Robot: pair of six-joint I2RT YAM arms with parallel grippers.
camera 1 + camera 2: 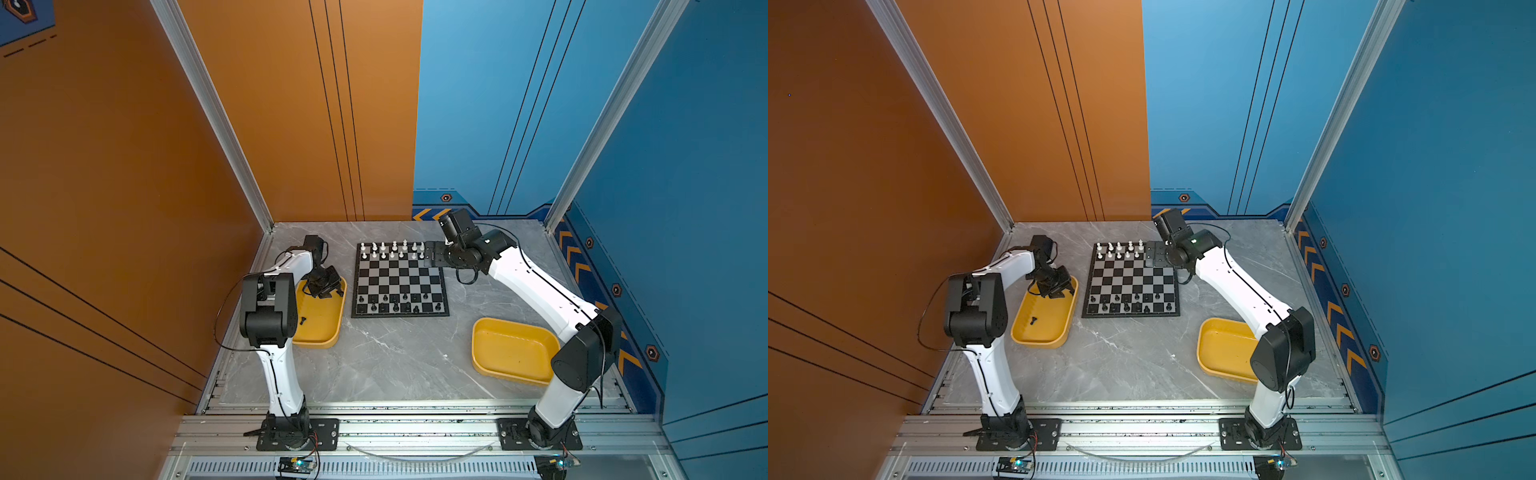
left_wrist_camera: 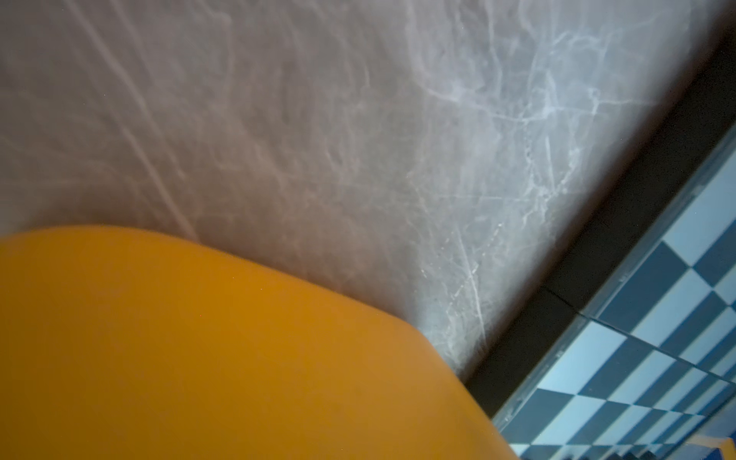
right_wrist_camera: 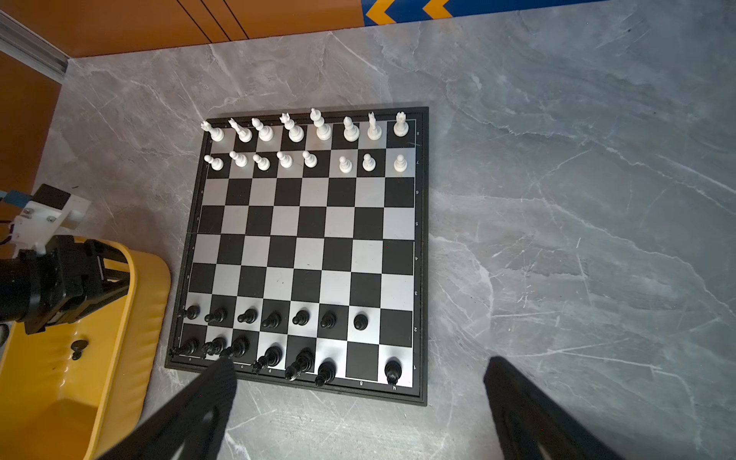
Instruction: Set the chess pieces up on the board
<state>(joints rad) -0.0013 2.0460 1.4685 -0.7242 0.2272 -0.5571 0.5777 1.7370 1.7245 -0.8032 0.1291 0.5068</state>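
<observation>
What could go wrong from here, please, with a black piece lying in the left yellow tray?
The black piece seems to lie on its side in the yellow tray, so the left gripper could pinch it crooked or drop it. The black side's empty squares are on the side of the board far from that tray; carrying a piece over the crowded black pieces might topple some.

The left arm (image 1: 270,311) folds sharply at its raised elbow and tips the left gripper (image 1: 325,291) steeply downward, its jaw gap too dark to read, while the right arm (image 1: 536,286) stretches far forward, the right gripper (image 1: 430,254) spread wide and holding nothing.
</observation>
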